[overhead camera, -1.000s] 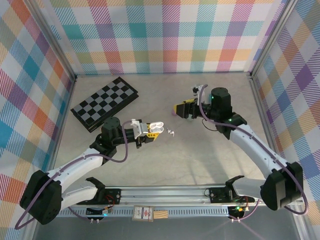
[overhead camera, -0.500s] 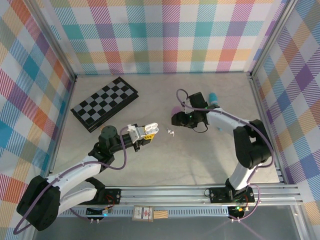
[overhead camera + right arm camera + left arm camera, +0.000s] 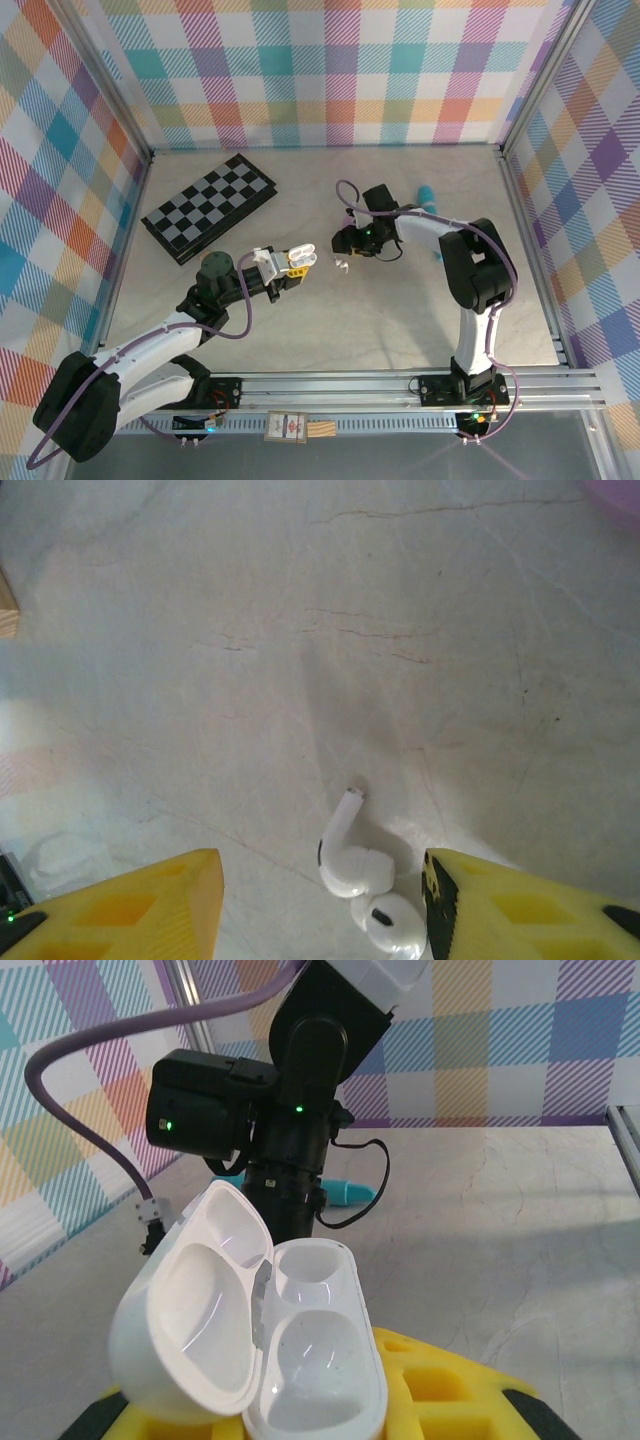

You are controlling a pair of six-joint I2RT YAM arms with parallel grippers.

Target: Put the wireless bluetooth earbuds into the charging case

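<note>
Right claw (image 3: 318,868) straddles white earbuds (image 3: 350,871); chessboard (image 3: 210,207) lies well apart.

A robot test cell in a lab.
Plaid panels (image 3: 330,70) on aluminium posts (image 3: 100,75) wall in a grey table (image 3: 350,320); a slotted rail (image 3: 340,385) at the table's near edge carries the left arm (image 3: 150,345) and right arm (image 3: 478,280).

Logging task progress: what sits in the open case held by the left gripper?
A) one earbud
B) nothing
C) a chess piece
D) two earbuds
B: both wells of the case are bare; the white earbuds lie on the table below the open right gripper.
</note>
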